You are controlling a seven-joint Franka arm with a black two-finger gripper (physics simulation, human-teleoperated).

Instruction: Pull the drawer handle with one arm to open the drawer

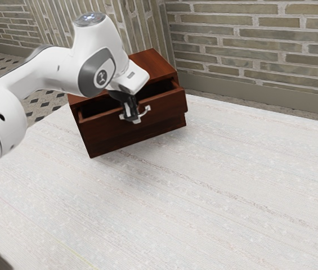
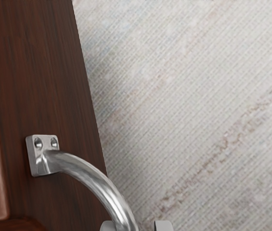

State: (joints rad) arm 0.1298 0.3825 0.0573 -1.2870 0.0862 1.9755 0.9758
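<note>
The fingers are squeezing the silver handle of the brown drawer on the desk. The drawer is sticking out a little. I think it is needing more pulling.

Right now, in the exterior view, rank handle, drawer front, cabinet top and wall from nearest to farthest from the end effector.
1. Handle, at the end effector.
2. Drawer front, just behind the handle.
3. Cabinet top, above and behind.
4. Wall, far at the back.
</note>
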